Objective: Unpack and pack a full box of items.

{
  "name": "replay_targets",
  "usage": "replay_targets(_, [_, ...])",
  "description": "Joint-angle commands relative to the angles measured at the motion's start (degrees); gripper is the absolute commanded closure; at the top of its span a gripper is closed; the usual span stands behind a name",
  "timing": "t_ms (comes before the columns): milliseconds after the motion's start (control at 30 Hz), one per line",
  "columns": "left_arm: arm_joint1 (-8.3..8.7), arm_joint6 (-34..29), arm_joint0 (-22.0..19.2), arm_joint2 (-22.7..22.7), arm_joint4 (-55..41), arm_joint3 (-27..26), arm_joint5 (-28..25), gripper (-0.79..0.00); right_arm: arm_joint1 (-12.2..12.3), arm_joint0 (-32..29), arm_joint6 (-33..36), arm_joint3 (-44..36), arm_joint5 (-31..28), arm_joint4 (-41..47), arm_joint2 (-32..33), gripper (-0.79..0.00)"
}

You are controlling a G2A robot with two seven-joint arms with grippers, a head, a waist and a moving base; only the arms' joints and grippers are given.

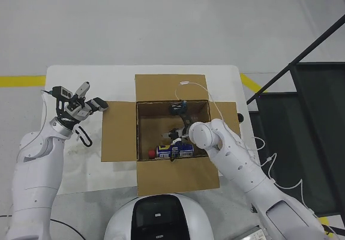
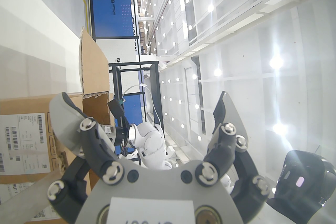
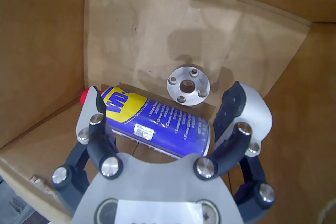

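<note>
Lying on its side, blue-and-yellow metal spray can with red cap (image 3: pixel 157 122) sits near the 6 o'clock wall of the open brown cardboard box (image 1: pixel 118 132), with a round silver holed flange (image 3: pixel 188 86) just beside. Right gripper (image 3: pixel 164 101) is over it, jaws spread, empty. It should straddle mid-body squarely, clear of the flange. Left gripper (image 1: pixel 82 102) is at the box's 9 o'clock, jaws apart, empty.
</note>
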Motion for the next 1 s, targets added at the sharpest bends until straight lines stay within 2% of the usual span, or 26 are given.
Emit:
replay_targets(0, [0.0, 0.0, 0.0, 0.0, 0.0, 0.0, 0.0, -0.785, -0.34, 1.02, -0.51, 2.1, -0.19, 0.45, -0.68, -0.785])
replay_targets(300, [0.0, 0.0, 0.0, 0.0, 0.0, 0.0, 0.0, -0.785, -1.35, 3.83, -0.65, 8.67, -0.52, 1.86, -2.27, -0.785])
replay_targets(667, [0.0, 0.0, 0.0, 0.0, 0.0, 0.0, 0.0, -0.785, -1.74, 3.43, -1.43, 10.23, -0.25, 1.6, -2.98, -0.773])
replay_targets(867, [0.0, 0.0, 0.0, 0.0, 0.0, 0.0, 0.0, -0.785, -1.93, 3.51, -2.62, 11.22, 0.14, 1.49, -2.87, -0.603])
replay_targets(900, [0.0, 0.0, 0.0, 0.0, 0.0, 0.0, 0.0, -0.785, -1.97, 3.55, -2.73, 11.35, 0.19, 1.5, -2.87, -0.523])
replay_targets(967, [0.0, 0.0, 0.0, 0.0, 0.0, 0.0, 0.0, -0.785, -2.04, 3.6, -2.81, 11.54, 0.25, 1.44, -2.94, -0.413])
